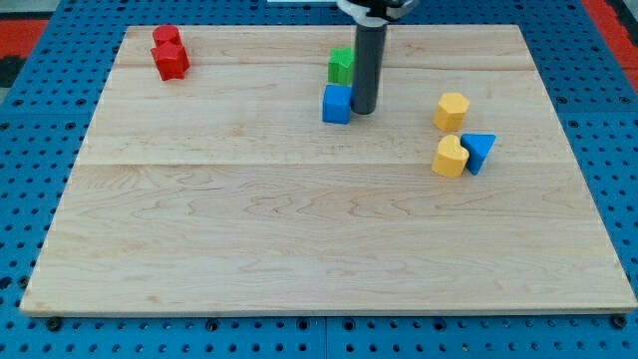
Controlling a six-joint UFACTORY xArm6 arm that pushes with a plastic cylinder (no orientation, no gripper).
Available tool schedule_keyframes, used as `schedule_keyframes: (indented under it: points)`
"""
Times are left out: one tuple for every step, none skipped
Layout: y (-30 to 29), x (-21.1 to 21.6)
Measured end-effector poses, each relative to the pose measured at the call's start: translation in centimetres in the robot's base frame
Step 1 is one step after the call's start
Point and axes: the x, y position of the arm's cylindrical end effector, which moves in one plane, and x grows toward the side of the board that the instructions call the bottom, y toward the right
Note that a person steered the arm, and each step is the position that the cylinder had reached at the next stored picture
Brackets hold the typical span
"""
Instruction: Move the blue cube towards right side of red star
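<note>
Several small blocks scattered over a pale wooden board (299,249), itself resting on a blue pegboard (30,150). No pincer here at all, only a straight dark rod (365,60), so nothing opened, nothing closed, nothing gripped. My tip (364,111) planted on the board near the view's top centre, just beside the blue cube (337,104) on that cube's right in the view, touching it or very nearly so; too close to tell which. Directly above the blue cube in the view, a green block (341,66), shape hard to make out, partly hidden by the rod on its right edge. Far off at the view's top left, two red pieces pressed together: the red star (171,62) in front, and a second red block (165,36) just behind it, shape unclear. Blue cube well apart from the red star, lying off to the star's right and a little lower in the view, with open board between them. Over at the view's right, a yellow block (452,111) standing alone, roughly hexagonal. Below it, another yellow block (450,157), rounded on top, touching a blue triangular block (479,152) on its right.
</note>
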Motion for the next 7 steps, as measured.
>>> schedule_keyframes:
  points:
    - [-2.7,0.0]
    - [-6.0,0.0]
    - [-10.4,0.0]
    - [-13.5,0.0]
    - [-14.2,0.0]
    - [-15.1,-0.2]
    - [-15.9,-1.0]
